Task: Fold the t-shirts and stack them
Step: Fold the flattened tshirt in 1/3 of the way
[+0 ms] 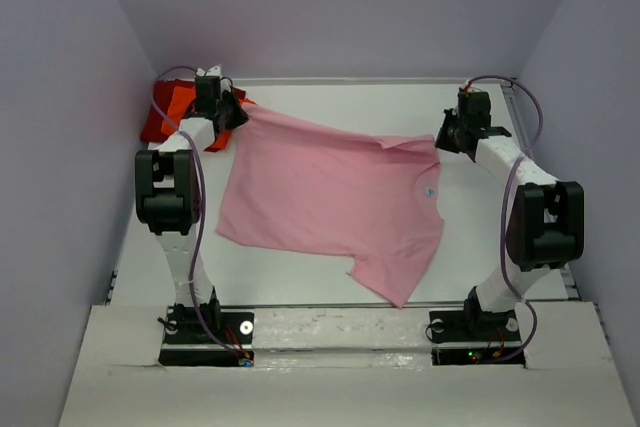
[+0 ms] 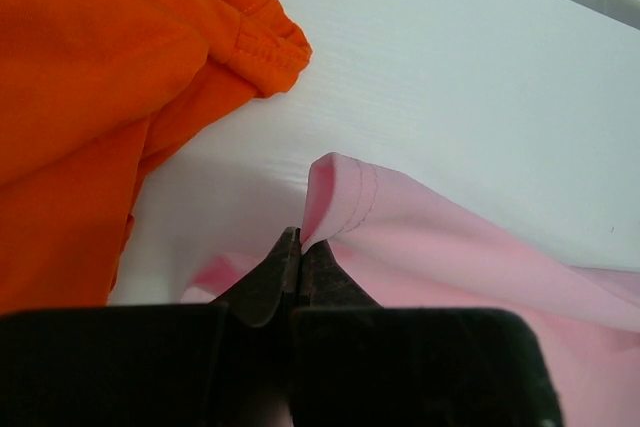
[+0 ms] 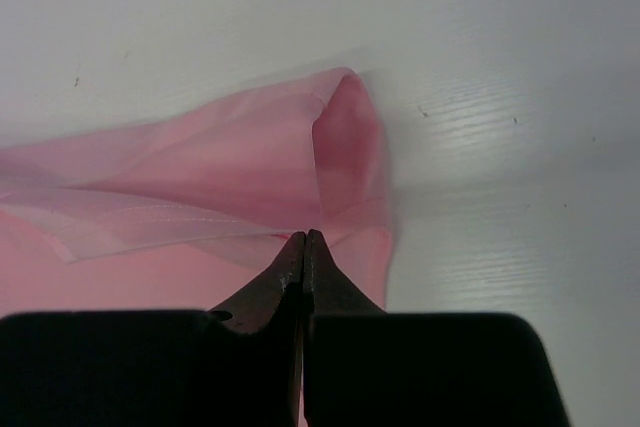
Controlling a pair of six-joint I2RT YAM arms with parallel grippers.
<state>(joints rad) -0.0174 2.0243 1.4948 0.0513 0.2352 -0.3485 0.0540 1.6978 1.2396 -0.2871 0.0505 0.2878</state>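
The light pink t-shirt (image 1: 330, 202) is stretched between both arms over the middle of the table, its small pale neck label (image 1: 430, 191) near the right side. My left gripper (image 1: 238, 107) is shut on the shirt's far left hem corner (image 2: 335, 197). My right gripper (image 1: 442, 139) is shut on the shirt's far right corner (image 3: 345, 162). The bright orange t-shirt (image 1: 175, 107) lies bunched at the far left corner, large in the left wrist view (image 2: 90, 87). The dark red t-shirt (image 1: 155, 119) lies under the orange one.
The white table (image 1: 350, 107) is enclosed by grey walls at the left, back and right. The two arm bases (image 1: 205, 332) stand at the near edge.
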